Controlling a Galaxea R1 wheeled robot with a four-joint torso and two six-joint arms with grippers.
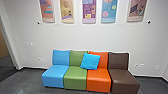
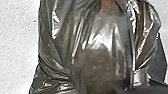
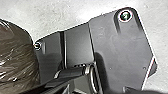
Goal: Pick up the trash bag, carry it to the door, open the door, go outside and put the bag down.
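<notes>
Gleaming trash bag [image 2: 102, 62], partly cut off

The joined seats [image 1: 75, 77] block the wall [image 1: 75, 37]; floor [image 1: 27, 80] leftward leaves passing room.

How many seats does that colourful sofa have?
4, side by side along the wall; left to right in the head view: blue seat, green seat, orange seat, brown seat. A bright blue cushion leans on the middle two, hiding neither completely.
</notes>
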